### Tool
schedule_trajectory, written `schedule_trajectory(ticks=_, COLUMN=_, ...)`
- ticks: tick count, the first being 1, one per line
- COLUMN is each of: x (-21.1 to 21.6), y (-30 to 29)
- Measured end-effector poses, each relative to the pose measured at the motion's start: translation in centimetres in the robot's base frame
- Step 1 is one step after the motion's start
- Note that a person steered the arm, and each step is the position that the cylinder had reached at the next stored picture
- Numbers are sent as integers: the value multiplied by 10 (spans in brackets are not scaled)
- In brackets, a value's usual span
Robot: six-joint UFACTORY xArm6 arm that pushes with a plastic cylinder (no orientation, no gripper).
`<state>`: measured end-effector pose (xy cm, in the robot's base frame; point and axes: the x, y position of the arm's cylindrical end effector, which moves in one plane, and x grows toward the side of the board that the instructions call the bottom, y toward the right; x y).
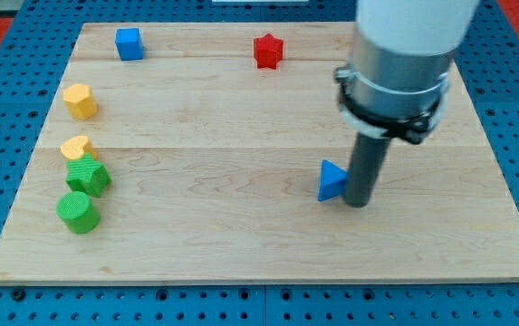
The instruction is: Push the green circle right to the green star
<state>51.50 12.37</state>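
The green circle (pixel 78 212) sits near the board's left edge toward the view's bottom. The green star (pixel 89 176) lies just above it and slightly to the right, touching or almost touching it. My tip (pixel 356 203) rests on the board far to the view's right of both green blocks, right beside the blue triangle (pixel 331 180), which is on its left.
A yellow heart (pixel 75 147) sits directly above the green star. A yellow hexagon (pixel 80 100) is higher on the left. A blue cube (pixel 129 43) and a red star (pixel 267 51) lie near the top edge of the wooden board (pixel 241 244).
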Motion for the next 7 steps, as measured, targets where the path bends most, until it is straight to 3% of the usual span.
schedule_trajectory(ticks=1, x=-30, y=24)
schedule_trajectory(ticks=5, x=-28, y=-223)
schedule_trajectory(ticks=7, x=-5, y=-281)
